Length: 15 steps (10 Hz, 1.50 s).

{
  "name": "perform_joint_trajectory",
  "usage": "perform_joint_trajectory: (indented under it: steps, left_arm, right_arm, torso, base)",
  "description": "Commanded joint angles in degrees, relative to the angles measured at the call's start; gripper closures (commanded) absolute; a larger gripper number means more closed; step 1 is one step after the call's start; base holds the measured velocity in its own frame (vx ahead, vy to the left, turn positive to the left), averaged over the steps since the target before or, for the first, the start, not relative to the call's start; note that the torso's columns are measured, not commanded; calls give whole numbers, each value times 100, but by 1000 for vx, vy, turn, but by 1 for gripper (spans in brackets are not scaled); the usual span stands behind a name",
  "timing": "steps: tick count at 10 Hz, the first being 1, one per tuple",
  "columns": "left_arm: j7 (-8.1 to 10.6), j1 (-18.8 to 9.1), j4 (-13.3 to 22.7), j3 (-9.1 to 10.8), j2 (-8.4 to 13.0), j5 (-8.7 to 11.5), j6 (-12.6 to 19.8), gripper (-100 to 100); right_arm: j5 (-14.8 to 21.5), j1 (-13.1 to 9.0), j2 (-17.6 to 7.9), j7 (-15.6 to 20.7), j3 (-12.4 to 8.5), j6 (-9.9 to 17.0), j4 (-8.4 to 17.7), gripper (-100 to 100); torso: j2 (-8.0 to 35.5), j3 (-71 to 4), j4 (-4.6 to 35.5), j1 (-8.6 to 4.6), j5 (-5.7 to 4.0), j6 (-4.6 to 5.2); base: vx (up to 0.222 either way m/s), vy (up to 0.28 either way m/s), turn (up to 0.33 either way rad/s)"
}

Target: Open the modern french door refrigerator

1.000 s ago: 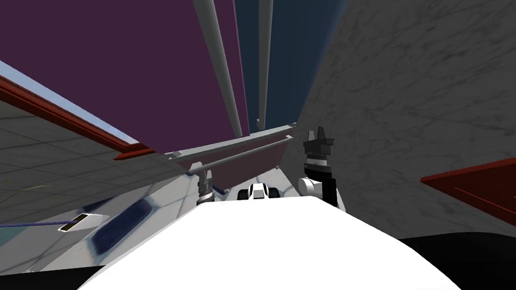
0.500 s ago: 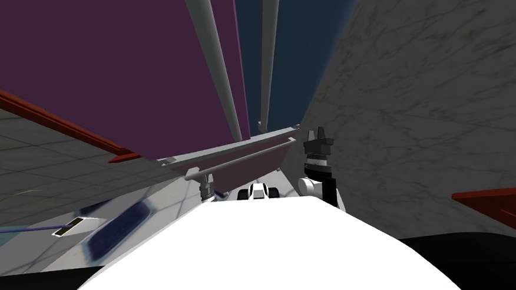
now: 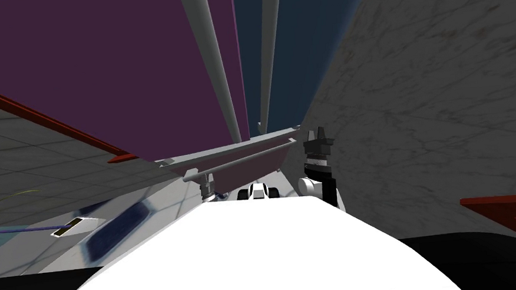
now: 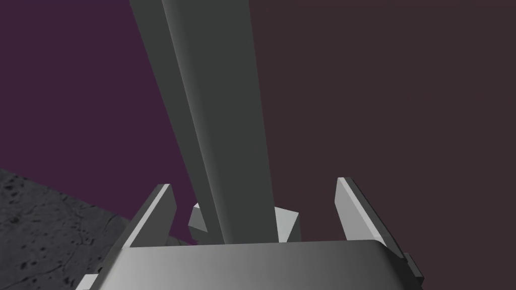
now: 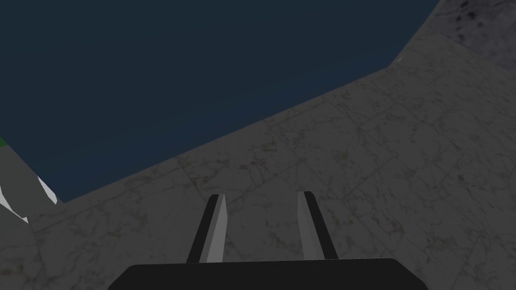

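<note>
My left gripper (image 4: 252, 187) has its fingers spread wide. The smooth, matte grey bar handle (image 4: 216, 116) runs up between them, touching neither, and the flat plum refrigerator door (image 4: 75, 75) is behind it. My right gripper (image 5: 262, 197) has its fingers partly open on nothing, facing a veined grey marble wall (image 5: 378, 166).

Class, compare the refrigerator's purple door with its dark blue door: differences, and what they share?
The purple refrigerator door is on the robot's left; the dark blue refrigerator door on its right, beside the grey marbled wall. The purple door shows a broader face than the dark blue door. Shared: the purple door's long light grey bar handle and the dark blue door's matching handle flank the centre seam.
</note>
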Motion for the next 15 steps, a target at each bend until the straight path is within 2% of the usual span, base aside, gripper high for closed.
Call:
perform_joint_trajectory:
  steps: [1, 2, 3, 4, 7, 9, 12, 15]
  left_arm:
    - [55, -104, -215, 52, 110, 39, 348, -100]
    - [75, -148, -306, 74, 155, 55, 491, -100]
    - [67, -125, -223, 64, 135, 48, 376, -100]
    - [35, -59, -124, 31, 64, 23, 206, 100]
    - [-16, 53, 104, -24, -49, -17, -150, 100]
    - [55, 14, -142, 8, 58, 7, 78, 100]
    - [126, 44, -377, 31, 154, 25, 394, 100]
    - [160, 113, -435, 15, 168, 19, 430, 100]
  right_arm:
    - [0, 0, 0, 0, 0, 0, 0, 0]
    - [0, 0, 0, 0, 0, 0, 0, 0]
    - [0, 0, 0, 0, 0, 0, 0, 0]
    - [0, 0, 0, 0, 0, 0, 0, 0]
    - [0, 0, -1, 0, -1, 0, 0, 0]
    - [0, 1, -1, 0, -1, 0, 0, 0]
    - [0, -2, 1, 0, 1, 0, 0, 0]
    - [0, -1, 0, 0, 0, 0, 0, 0]
  torso:
    - [-4, -2, -1, -1, 0, 0]
    - [-8, -5, -2, 1, 0, 1]
    - [-11, -7, -3, 4, 1, 1]
    - [-11, -7, -3, 9, 3, 0]
    - [-43, -19, -28, 38, 28, 1]
    - [-34, -15, -23, 32, 24, -4]
    - [19, 13, -3, -2, 6, -5]
    - [-37, -26, 0, 13, -8, 1]
  base:
    - [-11, -35, 19]
    - [-7, -33, 12]
    - [-2, -14, 1]
    - [5, 19, -20]
    - [9, 31, -19]
    - [-36, -22, 7]
    - [-160, -96, 34]
    - [-117, -69, 18]
